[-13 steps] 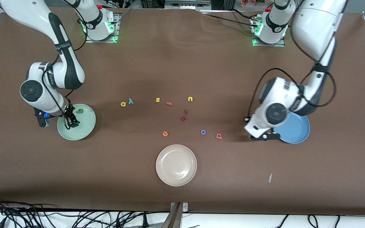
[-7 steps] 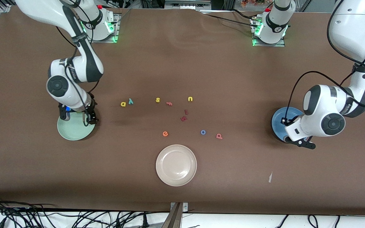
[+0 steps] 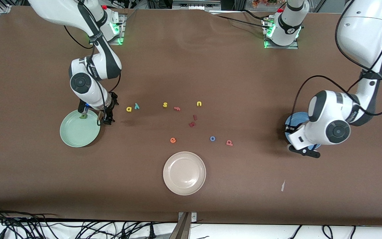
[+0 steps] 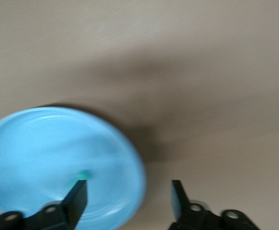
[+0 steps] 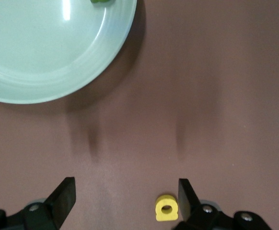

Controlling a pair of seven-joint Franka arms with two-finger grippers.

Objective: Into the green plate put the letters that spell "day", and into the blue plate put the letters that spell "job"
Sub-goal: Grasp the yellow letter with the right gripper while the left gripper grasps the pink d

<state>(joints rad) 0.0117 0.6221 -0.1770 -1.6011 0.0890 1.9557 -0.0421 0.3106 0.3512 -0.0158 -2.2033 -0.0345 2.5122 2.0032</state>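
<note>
The green plate (image 3: pixel 75 136) (image 5: pixel 43 57) holds the dark green "d" (image 3: pixel 83 116) (image 5: pixel 101 1). My right gripper (image 3: pixel 106 119) (image 5: pixel 126 184) hangs open and empty over the table just beside that plate, toward the yellow "a" (image 3: pixel 129 109) (image 5: pixel 167 207) and teal "y" (image 3: pixel 137 106). The blue plate (image 3: pixel 295 119) (image 4: pixel 34 143) is mostly hidden under the left arm; a teal "j" (image 4: pixel 83 175) lies in it. My left gripper (image 3: pixel 305 152) (image 4: pixel 129 187) is open and empty over that plate's rim. The blue "o" (image 3: pixel 212 138) and pinkish-red "p" (image 3: pixel 229 143) lie near mid-table.
A beige plate (image 3: pixel 184 173) sits nearest the front camera. Loose letters lie mid-table: yellow "s" (image 3: pixel 165 105), pink "f" (image 3: pixel 177 108), yellow "u" (image 3: pixel 199 104), two dark red ones (image 3: pixel 193 121) and orange "e" (image 3: pixel 173 140). A paper scrap (image 3: pixel 282 186) lies toward the left arm's end.
My right gripper has left the green plate and moved toward the yellow "a". My left gripper swung over the blue plate and opened; the teal "j" now lies in it.
</note>
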